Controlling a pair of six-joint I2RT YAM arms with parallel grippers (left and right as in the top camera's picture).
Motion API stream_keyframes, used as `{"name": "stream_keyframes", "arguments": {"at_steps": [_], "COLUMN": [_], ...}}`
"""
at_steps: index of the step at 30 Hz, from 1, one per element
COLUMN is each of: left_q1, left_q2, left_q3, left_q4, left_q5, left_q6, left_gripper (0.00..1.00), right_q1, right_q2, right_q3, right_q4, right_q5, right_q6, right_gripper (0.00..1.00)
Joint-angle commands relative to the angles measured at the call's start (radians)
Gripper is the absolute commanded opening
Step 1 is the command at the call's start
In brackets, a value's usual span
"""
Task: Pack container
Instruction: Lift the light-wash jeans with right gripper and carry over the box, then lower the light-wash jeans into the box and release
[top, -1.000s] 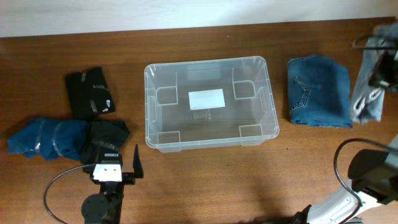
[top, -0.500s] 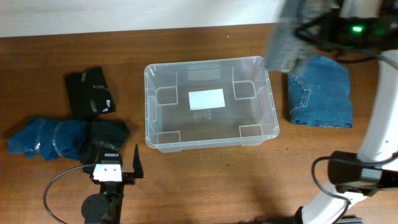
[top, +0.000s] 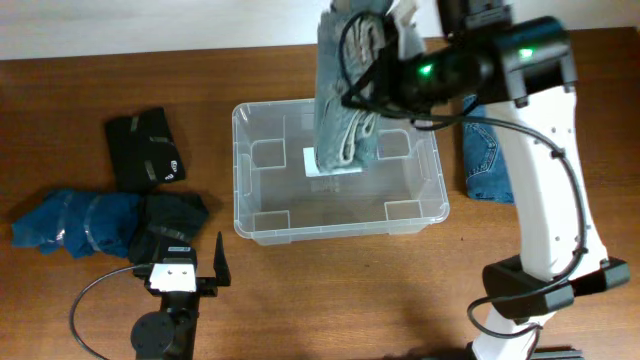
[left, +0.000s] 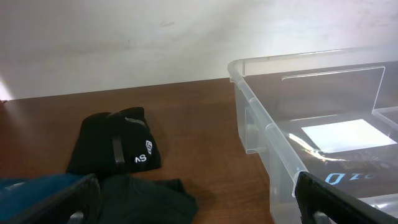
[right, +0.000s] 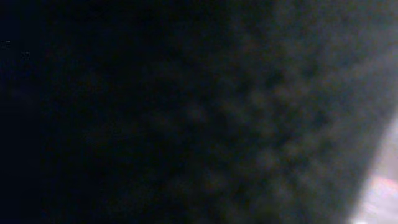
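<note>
- The container (top: 241, 170) sits in the middle of the wooden table (top: 330, 300), long side running left to right. It's got nothing in it that I can see, just the white label (left: 342, 135) on the bottom.
- The right arm reaches in over the container's far side, and the right gripper (top: 388, 45) is clamped on a folded grey-blue garment (top: 345, 100).
- That garment hangs straight down over the far middle of the bin. From overhead its lower end covers most of the label. Can't tell if it touches the floor of the bin.
- The right wrist cam is pretty much useless, just dark blurry fabric right up against the lens.
- The left gripper (left: 198, 186) is parked at the near left of the table with its fingers spread wide, holding nothing.
- Folded blue jeans (top: 490, 165) lie just right of the container, partly hidden under the right arm.
- Over on the left there's a black garment with a white logo (left: 118, 149), well apart from the bin.
- Nearer than that sit a blue garment (top: 75, 222) and another black garment (top: 172, 215), touching each other.
</note>
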Motion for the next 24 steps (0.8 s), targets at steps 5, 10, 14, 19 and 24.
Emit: {"name": "stream_keyframes", "arguments": {"at_steps": [5, 10, 14, 19, 24], "left_q1": [0.006, 0.006, 0.006, 0.006, 0.006], "left_q2": [-0.008, -0.008, -0.008, -0.008, -0.008], "left_q3": [-0.004, -0.004, -0.004, -0.004, -0.004], "left_q4": [-0.001, -0.001, -0.001, -0.001, -0.001], "left_q5": [0.014, 0.014, 0.014, 0.014, 0.014], "left_q6": [0.012, 0.012, 0.012, 0.012, 0.012], "left_gripper": [0.99, 0.99, 0.99, 0.99, 0.99], "right_q1": [0.090, 0.141, 0.149, 0.149, 0.146], "right_q2": [-0.008, -0.008, -0.008, -0.008, -0.008], "right_q3": [-0.158, -0.319, -0.410, -0.496, -0.570], "right_q4": [0.026, 0.124, 0.166, 0.212, 0.283], "right_q5": [0.209, 0.208, 0.209, 0.216, 0.221], "right_q6": [0.034, 0.049, 0.064, 0.064, 0.075], "right_gripper": [0.04, 0.04, 0.04, 0.04, 0.04]}}
